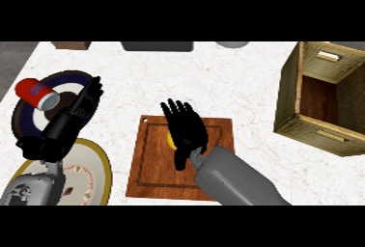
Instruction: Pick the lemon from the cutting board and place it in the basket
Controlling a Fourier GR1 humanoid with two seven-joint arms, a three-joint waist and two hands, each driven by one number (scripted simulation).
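Little of the lemon is seen on the cutting board, covered by the right hand, fingers released. If closed off-centre, it may be rolled away, short of the basket.

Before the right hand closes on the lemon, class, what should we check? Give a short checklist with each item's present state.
1. Right hand over the lemon: ok.
2. Fingers straight, not yet curled: ok.
3. Lemon on the cutting board: ok, a yellow edge shows.
4. Lemon's full outline visible: not ok, mostly hidden by the hand.
5. Basket open-topped at the right: ok.
6. Left hand away from the board, above the dark plate: ok.
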